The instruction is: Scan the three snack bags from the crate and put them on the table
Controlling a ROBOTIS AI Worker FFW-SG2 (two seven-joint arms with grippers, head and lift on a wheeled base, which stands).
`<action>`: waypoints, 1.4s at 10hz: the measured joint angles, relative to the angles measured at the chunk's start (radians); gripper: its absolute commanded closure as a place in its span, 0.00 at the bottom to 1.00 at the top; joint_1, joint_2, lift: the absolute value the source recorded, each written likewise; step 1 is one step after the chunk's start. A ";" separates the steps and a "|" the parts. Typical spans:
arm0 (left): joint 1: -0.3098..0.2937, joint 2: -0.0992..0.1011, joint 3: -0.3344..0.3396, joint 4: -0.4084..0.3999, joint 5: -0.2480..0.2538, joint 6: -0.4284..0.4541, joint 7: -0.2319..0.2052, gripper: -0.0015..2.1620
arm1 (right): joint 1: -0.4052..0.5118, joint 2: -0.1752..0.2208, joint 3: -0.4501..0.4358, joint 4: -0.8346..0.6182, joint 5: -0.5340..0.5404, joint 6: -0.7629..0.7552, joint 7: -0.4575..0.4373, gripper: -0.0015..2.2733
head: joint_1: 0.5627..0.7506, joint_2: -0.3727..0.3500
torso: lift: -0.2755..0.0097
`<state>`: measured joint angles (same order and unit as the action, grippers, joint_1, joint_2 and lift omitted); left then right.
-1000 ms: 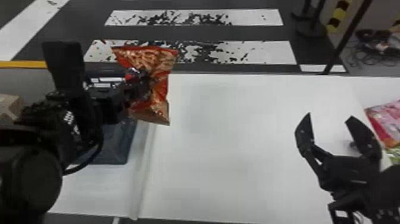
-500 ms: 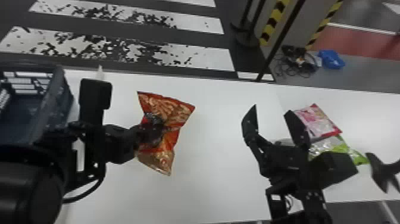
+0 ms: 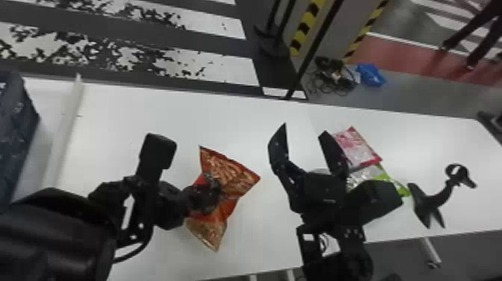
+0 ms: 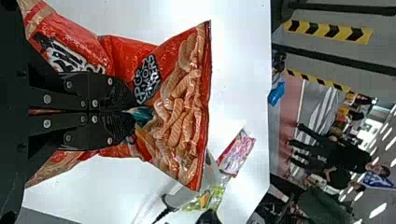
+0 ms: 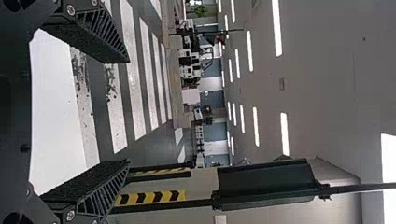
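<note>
the red snack bag point(image 3: 239, 175) was the location reference. the left tool point(image 3: 213, 187) was pressed together on the middle of this bag, pinching it above the desk point(image 3: 149, 108); contact between the bag's lower end and the desk could not be determined. in the left wrist view, both black fingers point(image 4: 100, 91) met across the bag's narrowed middle, and its clear section showed the snack pieces. the right tool point(image 3: 304, 129) was located to the right of the red snack bag, apart from it, with its fingers spread and nothing between them. farther right of the reference, the pink snack bag point(image 3: 356, 147) and the green snack bag point(image 3: 381, 173) lay on the desk, touching, partly covered by the right tool. the dark blue crate point(image 3: 16, 134) was positioned well to the left of the reference. a raised white strip point(image 3: 65, 130) ran between crate and reference.
</note>
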<state>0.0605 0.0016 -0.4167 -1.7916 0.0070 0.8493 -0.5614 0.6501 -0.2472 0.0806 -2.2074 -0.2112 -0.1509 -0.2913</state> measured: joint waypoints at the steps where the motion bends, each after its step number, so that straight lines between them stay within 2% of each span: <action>1: -0.013 0.000 -0.018 0.053 -0.007 -0.049 -0.021 0.86 | -0.002 -0.001 0.002 -0.001 0.000 0.000 0.000 0.05 | 0.70 0.03 | 0.64; 3: -0.031 0.000 -0.021 0.118 0.017 -0.114 -0.062 0.84 | -0.012 -0.001 0.009 0.002 -0.002 0.003 0.000 0.05 | 0.70 0.03 | 0.64; 4: -0.043 0.000 -0.023 0.142 0.039 -0.118 -0.083 0.72 | -0.017 -0.001 0.011 0.003 -0.004 0.003 0.000 0.05 | 0.70 0.03 | 0.64; 5: -0.054 0.000 -0.025 0.164 0.068 -0.123 -0.099 0.13 | -0.020 -0.001 0.011 0.005 -0.006 0.003 0.000 0.05 | 0.70 0.03 | 0.64; 6: -0.058 0.000 -0.040 0.180 0.084 -0.151 -0.089 0.00 | -0.023 -0.001 0.010 0.008 -0.008 0.003 0.000 0.05 | 0.70 0.03 | 0.64; 8: -0.062 0.000 -0.061 0.191 0.079 -0.192 -0.065 0.02 | -0.027 -0.006 0.008 0.012 -0.012 0.001 0.000 0.05 | 0.70 0.03 | 0.64; 10: -0.057 0.000 -0.052 0.177 0.073 -0.204 -0.064 0.02 | -0.027 -0.012 0.002 0.014 -0.023 -0.002 0.000 0.05 | 0.70 0.03 | 0.64; 12: -0.010 0.000 -0.032 0.082 0.045 -0.225 -0.013 0.02 | -0.023 -0.017 -0.006 0.015 -0.029 -0.006 0.000 0.05 | 0.70 0.03 | 0.64; 14: 0.061 0.000 0.033 -0.053 0.008 -0.230 0.025 0.04 | -0.021 -0.019 -0.010 0.014 -0.032 -0.006 0.001 0.05 | 0.70 0.03 | 0.64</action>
<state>0.1220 0.0015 -0.3841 -1.8448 0.0151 0.6191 -0.5365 0.6291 -0.2666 0.0706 -2.1935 -0.2433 -0.1571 -0.2904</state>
